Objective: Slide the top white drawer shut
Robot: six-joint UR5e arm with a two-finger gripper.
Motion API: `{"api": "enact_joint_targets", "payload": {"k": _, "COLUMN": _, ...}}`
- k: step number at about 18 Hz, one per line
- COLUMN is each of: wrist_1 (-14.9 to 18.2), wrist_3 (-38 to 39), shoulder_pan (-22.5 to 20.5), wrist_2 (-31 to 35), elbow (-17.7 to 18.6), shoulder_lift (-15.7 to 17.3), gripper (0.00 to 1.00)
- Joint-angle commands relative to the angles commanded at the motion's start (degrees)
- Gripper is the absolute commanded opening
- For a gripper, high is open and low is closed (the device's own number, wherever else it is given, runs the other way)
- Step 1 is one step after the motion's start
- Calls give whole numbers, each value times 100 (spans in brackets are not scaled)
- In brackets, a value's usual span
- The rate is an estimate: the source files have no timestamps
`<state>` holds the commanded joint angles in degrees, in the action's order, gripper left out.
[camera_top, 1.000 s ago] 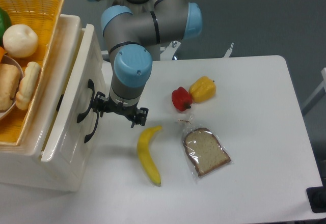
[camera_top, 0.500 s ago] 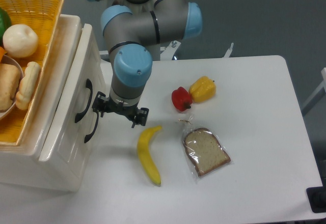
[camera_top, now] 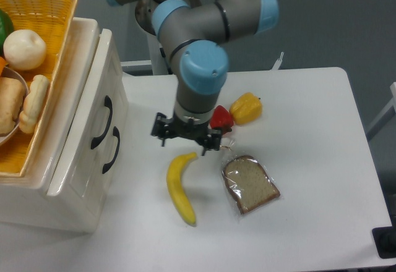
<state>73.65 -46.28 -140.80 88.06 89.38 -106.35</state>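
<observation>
The top white drawer [camera_top: 94, 86] sits in the white cabinet at the left, its front flush with the lower drawer front, and no gap shows. Its curved black handle [camera_top: 103, 122] is just above the lower drawer's handle [camera_top: 112, 151]. My gripper [camera_top: 186, 136] is open and empty. It points down over the table, well to the right of the drawer and just above the top end of a banana [camera_top: 179, 188].
A wicker basket [camera_top: 46, 9] with bread rolls and produce stands on top of the cabinet. A red pepper [camera_top: 221, 117] and a yellow pepper [camera_top: 246, 108] lie right of my gripper. A bagged bread slice [camera_top: 250, 184] lies beside the banana.
The top drawer slid in from slightly open to flush with the cabinet. My gripper then pulled away from the drawer front, moving right over the table.
</observation>
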Motion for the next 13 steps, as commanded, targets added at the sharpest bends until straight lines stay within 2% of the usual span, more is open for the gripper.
{"api": "enact_joint_targets", "payload": {"k": 5, "wrist_1": -18, "wrist_3": -1206, "shoulder_pan": -386, "wrist_2": 247, "elbow": -9, "shoulder_lift": 17, "gripper": 100}}
{"api": "enact_joint_targets", "payload": {"k": 11, "wrist_1": -17, "wrist_3": -2708, "shoulder_pan": -1151, "wrist_2": 326, "elbow": 26, "shoulder_lift": 298, "gripper": 100}}
{"api": "enact_joint_targets", "payload": {"k": 13, "wrist_1": -9, "wrist_3": -2921, "shoulder_pan": -1345, "wrist_2": 317, "elbow": 26, "shoulder_lift": 386, "gripper": 100}}
